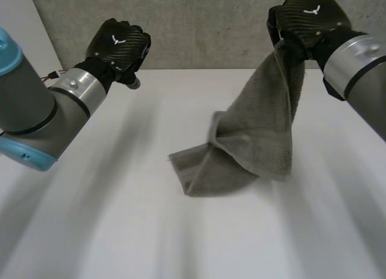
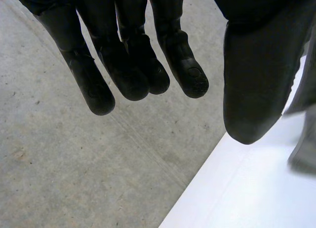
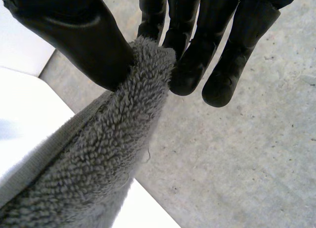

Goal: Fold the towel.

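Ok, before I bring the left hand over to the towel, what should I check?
1. Right hand grip on the towel: ok, fingers and thumb pinch its upper end.
2. Left hand free: ok, nearly closed but holding nothing.
3. Towel's lower end on the table: ok, resting there.
4. Towel hanging flat: not ok, bunched and creased.
5. Free corner to grab: cannot tell, folds hide it.

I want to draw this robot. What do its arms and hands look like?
The left arm and right arm are fat grey tubes; the left has light-blue caps, and each wrist wears a shiny silver band. The left hand and right hand are black with a woven pattern, a small white mark on the back, and thick rounded fingers.
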